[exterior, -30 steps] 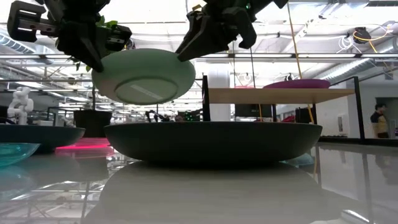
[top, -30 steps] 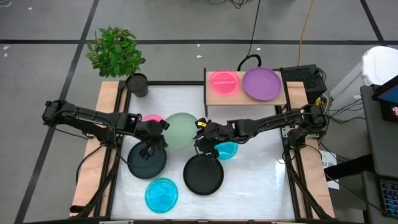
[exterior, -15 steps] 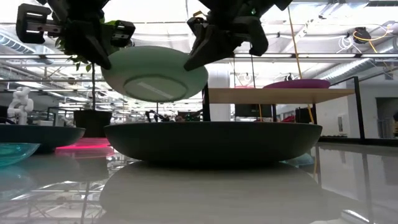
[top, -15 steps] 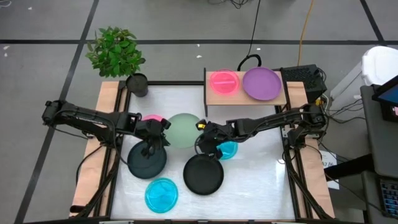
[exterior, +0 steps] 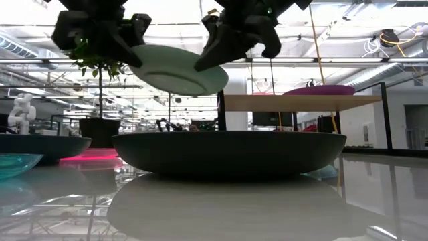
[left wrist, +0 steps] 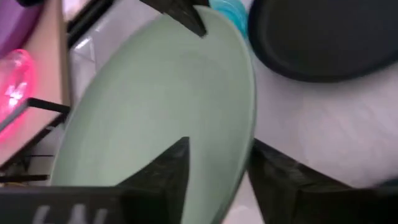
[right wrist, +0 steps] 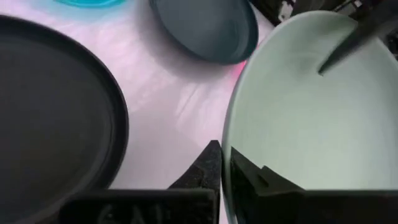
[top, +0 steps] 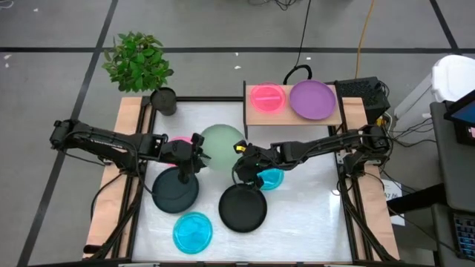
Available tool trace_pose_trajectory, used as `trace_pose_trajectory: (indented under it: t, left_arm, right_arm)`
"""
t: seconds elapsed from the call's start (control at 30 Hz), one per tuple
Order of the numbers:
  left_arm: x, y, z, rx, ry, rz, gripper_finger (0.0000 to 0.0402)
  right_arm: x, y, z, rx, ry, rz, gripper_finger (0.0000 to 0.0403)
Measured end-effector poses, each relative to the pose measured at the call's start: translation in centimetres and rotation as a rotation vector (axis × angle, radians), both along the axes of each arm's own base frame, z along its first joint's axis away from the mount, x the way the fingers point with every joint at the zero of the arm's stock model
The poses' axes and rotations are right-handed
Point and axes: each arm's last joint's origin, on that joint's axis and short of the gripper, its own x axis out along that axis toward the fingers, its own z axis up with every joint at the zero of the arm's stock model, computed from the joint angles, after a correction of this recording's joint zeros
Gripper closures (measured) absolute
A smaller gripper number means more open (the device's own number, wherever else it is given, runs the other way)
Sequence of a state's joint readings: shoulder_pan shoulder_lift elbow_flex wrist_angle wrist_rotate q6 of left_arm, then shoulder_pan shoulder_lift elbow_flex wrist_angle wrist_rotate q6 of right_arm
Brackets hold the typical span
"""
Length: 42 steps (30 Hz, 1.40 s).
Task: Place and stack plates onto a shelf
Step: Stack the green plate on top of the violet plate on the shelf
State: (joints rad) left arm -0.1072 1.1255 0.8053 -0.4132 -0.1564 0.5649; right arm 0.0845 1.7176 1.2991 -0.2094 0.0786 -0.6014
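Observation:
The pale green plate (top: 223, 139) hangs tilted above the table's middle, between my two grippers. My right gripper (top: 240, 154) is shut on its right edge. My left gripper (top: 194, 148) is open at its left edge, one finger (left wrist: 171, 171) over the plate's face and the other (left wrist: 283, 183) outside the rim. The shelf (top: 293, 115) at the far side carries a pink plate (top: 267, 98) and a purple plate (top: 312, 99). Two black plates (top: 176, 189) (top: 243, 209), two cyan plates (top: 192, 231) (top: 272, 179) and another pink plate (top: 180, 140) lie on the table. My right gripper pinches the green plate's rim (right wrist: 225, 140) between its two fingers, one on the plate's hollow face and one on its underside. It comes slanting down from the table's right side. The plate is lifted clear and tilted (exterior: 180, 70). My left gripper straddles the opposite rim (left wrist: 245, 149); I cannot tell whether a finger touches it.
A potted plant (top: 139, 63) in a small dark pot (top: 164, 100) stands at the far left corner. Wooden rails (top: 111, 185) run along the table's left and right sides. A black plate (exterior: 227, 152) fills the low view's foreground. Cables and a box lie beyond the shelf.
My right gripper has shut on the green plate's right rim. My left gripper has then opened at the left rim. The plate has risen a little, shifted toward the table's far edge and tipped more steeply.

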Motion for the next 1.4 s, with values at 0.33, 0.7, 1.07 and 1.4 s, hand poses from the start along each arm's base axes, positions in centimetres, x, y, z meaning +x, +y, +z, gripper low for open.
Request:
trace_pose_trajectory:
  t: [0.33, 0.7, 1.07, 1.4]
  left_arm:
    - [0.4, -1.7, 1.6, -0.008, -0.176, -0.05, 0.0124]
    - [-2.5, -2.1, 4.7, 0.051, -0.349, 0.044, 0.0114]
    - [-6.2, -0.3, 6.7, -0.083, -0.462, 0.292, 0.0115]
    - [-6.2, 0.4, 4.7, -0.143, -0.295, 0.426, 0.0115]
  right_arm:
    - [0.4, 0.4, 0.5, -0.042, -0.067, 0.013, 0.0402]
    - [0.1, 2.1, 0.5, -0.072, -0.066, 0.018, 0.0403]
    - [-0.5, 4.6, 3.6, -0.127, 0.014, -0.059, 0.0403]
    - [-2.6, 4.5, 5.9, -0.149, 0.07, -0.129, 0.0403]
